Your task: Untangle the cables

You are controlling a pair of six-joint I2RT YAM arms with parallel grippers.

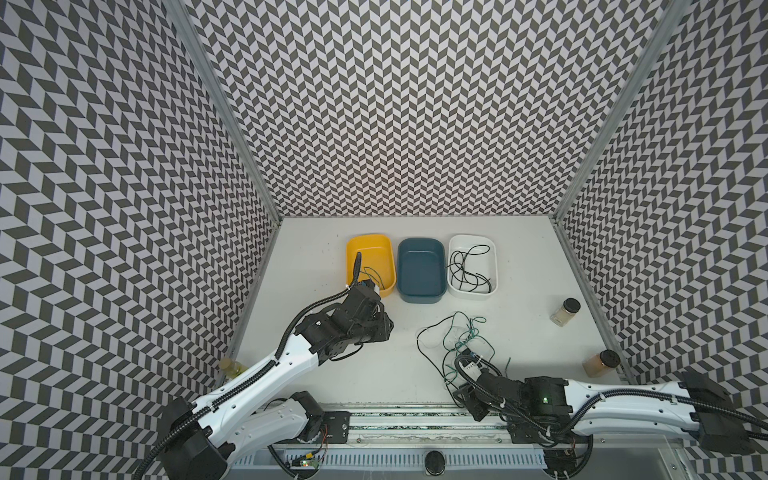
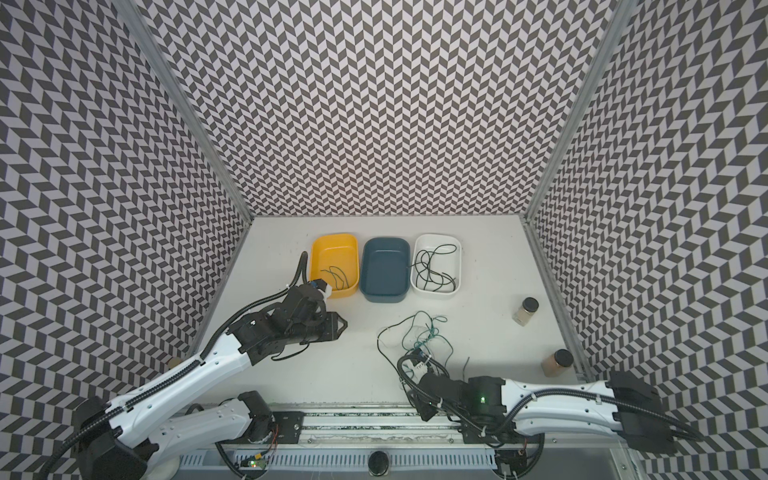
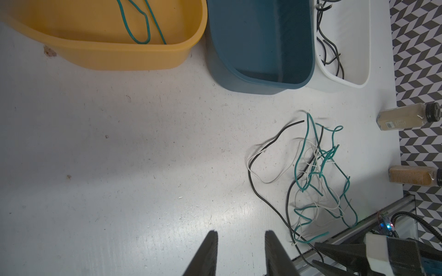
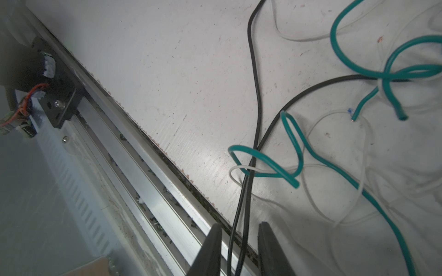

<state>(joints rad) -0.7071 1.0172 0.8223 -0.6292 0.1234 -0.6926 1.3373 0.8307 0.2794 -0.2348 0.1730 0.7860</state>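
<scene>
**Tangle of cables** (image 1: 457, 343), green, white and black, lay knotted on the table (image 1: 374, 374) near its front edge. The right gripper (image 4: 239, 225) stood at the tangle, jaws parted astride two black strands (image 4: 258, 107), not pinching them. The left gripper (image 3: 241, 236) hung parted and empty over bare table.

Sorted so far: black cables (image 1: 469, 270) in the white bin (image 1: 494, 266) and a green cable (image 2: 336, 276) in the yellow bin (image 1: 370, 237). The blue bin (image 1: 419, 270) held none. By this showing, most of the untangling remained.

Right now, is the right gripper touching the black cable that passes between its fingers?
Apart. In the right wrist view the black cable runs between the fingers of the right gripper, with a clear gap on each side.
</scene>
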